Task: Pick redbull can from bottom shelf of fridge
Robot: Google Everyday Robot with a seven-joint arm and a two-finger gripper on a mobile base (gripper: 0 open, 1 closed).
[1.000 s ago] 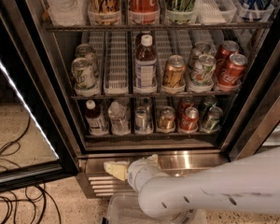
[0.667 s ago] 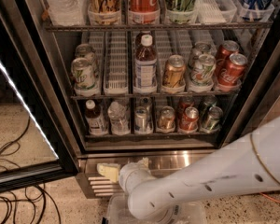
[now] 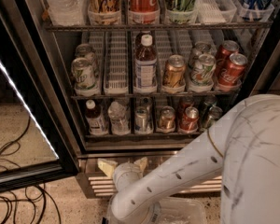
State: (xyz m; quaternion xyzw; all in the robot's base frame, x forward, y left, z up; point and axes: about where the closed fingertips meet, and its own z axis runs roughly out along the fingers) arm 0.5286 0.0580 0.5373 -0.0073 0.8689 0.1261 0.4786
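- Silver and blue on the redbull can (image 3: 141, 119): stands upright on the bottom shelf surface (image 3: 130, 136) of the fridge (image 3: 39, 73), third from the left in its row.
- Just beside it on the left: a clear plastic bottle (image 3: 117, 118), then a dark bottle with a white cap (image 3: 94, 118).
- On its right, all upright: a gold can (image 3: 167, 119), a red can (image 3: 189, 119), then a dark green can (image 3: 211, 116).
- Below that row, in front of the ribbed steel base panel (image 3: 95, 185): the end effector (image 3: 123, 163), cream fingers (image 3: 106, 166) spread wide, released, grasping nothing.
- Hangs lower than the shelf rail, apart from the redbull can, touching no can or bottle.
- Carried by a white arm (image 3: 214, 162) that fills the lower right corner.
- One rack up: green-and-white cans (image 3: 83, 73), a tall brown bottle (image 3: 145, 64) with a white cap, red Coke cans (image 3: 231, 66).
- Swung open at the left: the glass door (image 3: 28, 174), with a lit strip along its edge.
- Black cables (image 3: 9, 199) on the speckled floor beneath the door.
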